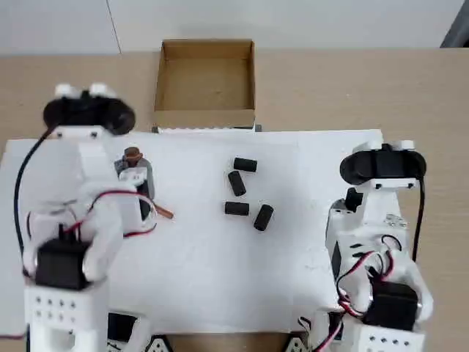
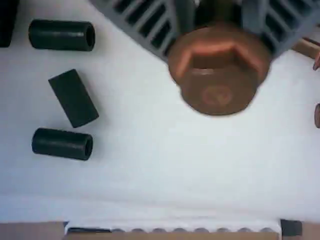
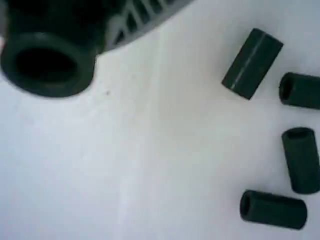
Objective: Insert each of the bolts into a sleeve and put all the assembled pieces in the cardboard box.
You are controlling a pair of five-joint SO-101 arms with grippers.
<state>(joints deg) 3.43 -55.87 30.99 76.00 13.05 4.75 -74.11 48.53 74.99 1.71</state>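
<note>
**Both arms loaded**

I see the white sheet [image 1: 220, 279] spread below, the cardboard box [image 1: 206, 77] at its 12 o'clock. My left gripper [image 1: 136, 178] clamps a copper bolt [image 2: 217, 75], its head stamp unreadable. My right gripper [image 1: 354, 202] clamps a black sleeve [image 3: 47, 62]. Four loose sleeves [image 1: 236, 183] lie at centre.

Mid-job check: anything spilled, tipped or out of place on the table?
Nothing stands out. The left gripper holds a copper bolt, the right gripper holds a black sleeve, four loose sleeves lie on the white sheet, and the cardboard box sits upright and empty.
</note>
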